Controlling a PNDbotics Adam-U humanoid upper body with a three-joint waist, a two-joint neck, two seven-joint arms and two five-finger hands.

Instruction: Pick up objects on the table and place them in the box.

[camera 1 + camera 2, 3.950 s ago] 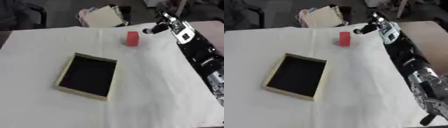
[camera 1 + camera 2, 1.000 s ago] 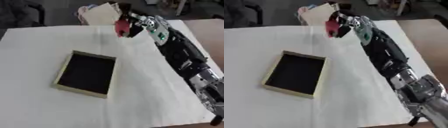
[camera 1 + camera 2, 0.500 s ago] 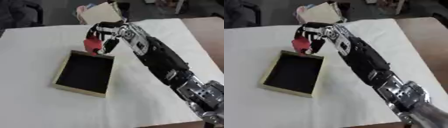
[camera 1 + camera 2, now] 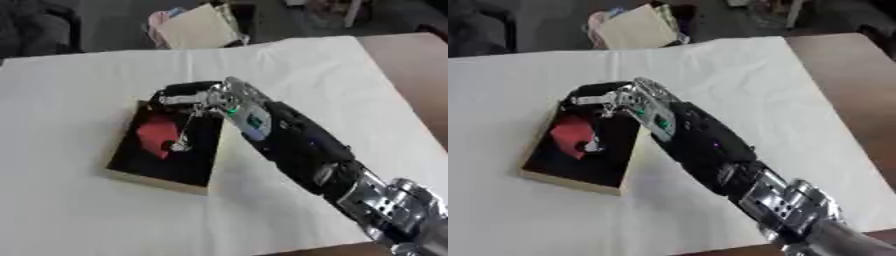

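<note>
One red block (image 4: 156, 134) sits over the dark interior of the box (image 4: 203, 177), directly beneath our right hand (image 4: 185, 96), whose fingers curl down around it; whether it rests on the floor we cannot tell. Left hand unseen. Release looks next

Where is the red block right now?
The red block is over the box, left of centre on the table, under the right hand.
</note>
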